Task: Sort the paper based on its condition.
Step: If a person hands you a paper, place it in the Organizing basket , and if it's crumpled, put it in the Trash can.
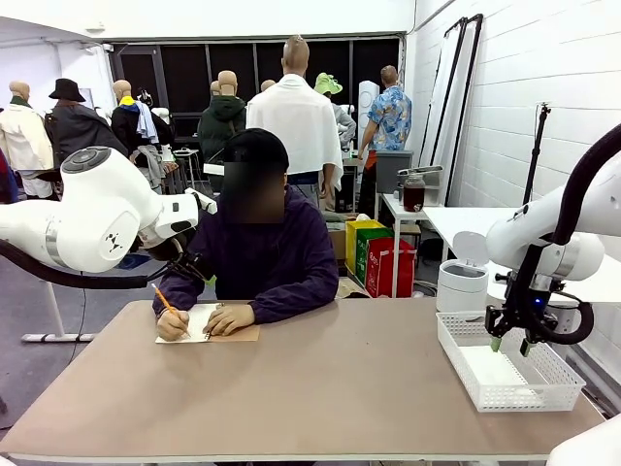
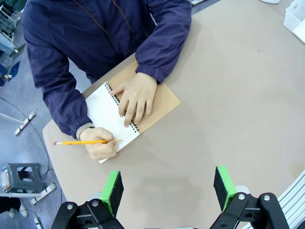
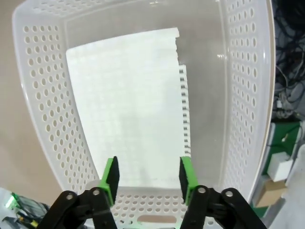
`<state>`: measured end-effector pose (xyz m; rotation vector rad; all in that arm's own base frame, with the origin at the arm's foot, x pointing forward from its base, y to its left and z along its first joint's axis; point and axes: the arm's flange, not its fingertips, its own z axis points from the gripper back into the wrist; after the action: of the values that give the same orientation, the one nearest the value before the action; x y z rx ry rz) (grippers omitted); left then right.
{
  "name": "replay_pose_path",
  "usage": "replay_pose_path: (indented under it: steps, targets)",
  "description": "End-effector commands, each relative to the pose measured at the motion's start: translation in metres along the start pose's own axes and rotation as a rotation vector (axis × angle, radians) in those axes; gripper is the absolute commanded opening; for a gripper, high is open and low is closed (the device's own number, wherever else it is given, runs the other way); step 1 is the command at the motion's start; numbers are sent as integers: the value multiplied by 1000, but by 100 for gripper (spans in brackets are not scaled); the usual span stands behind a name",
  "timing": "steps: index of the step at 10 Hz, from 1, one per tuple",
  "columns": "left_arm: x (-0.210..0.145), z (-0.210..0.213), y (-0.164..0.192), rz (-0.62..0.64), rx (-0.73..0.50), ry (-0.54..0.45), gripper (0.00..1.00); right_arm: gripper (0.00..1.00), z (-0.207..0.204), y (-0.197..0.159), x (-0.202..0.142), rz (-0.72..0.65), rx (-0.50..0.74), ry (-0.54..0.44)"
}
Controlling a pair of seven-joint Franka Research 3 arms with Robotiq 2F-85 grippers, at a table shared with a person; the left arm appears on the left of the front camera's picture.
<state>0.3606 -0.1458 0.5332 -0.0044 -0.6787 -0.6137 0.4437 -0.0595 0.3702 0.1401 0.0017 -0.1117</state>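
I noted right end effector (image 3: 148,164) above basket (image 3: 43,95) at tabletop's (image 1: 340,388) 3 o'clock, jaws partly apart, gripping nothing. Paper (image 3: 124,100) lay flat inside. Left end effector (image 2: 169,183) stood wide, empty.

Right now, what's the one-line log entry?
right gripper: open over basket | paper: flat in basket | left gripper: open, above table | person: writing in notebook

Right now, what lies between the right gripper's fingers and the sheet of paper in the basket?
Nothing. In the right wrist view the right gripper hangs open over the paper lying in the white basket, with only air between.
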Motion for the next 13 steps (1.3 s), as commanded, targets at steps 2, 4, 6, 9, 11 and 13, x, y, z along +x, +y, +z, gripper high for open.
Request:
replay_pose_path:
  steps: [2,4,6,9,11,13]
  targets:
    - [2,-1,1,3,-1,3,100,100,9,8,-4,-7,-41,34]
    - [2,-1,1,3,-1,3,100,100,12,11,-3,-12,-43,6]
    - [2,-1,1,3,-1,3,100,100,7,7,-4,8,-12,13]
    - [2,-1,1,3,-1,3,100,100,7,7,-4,8,-12,13]
    - [2,-1,1,3,-1,3,100,100,7,7,-4,8,-12,13]
    - [2,-1,1,3,-1,3,100,100,9,7,-4,1,-12,8]
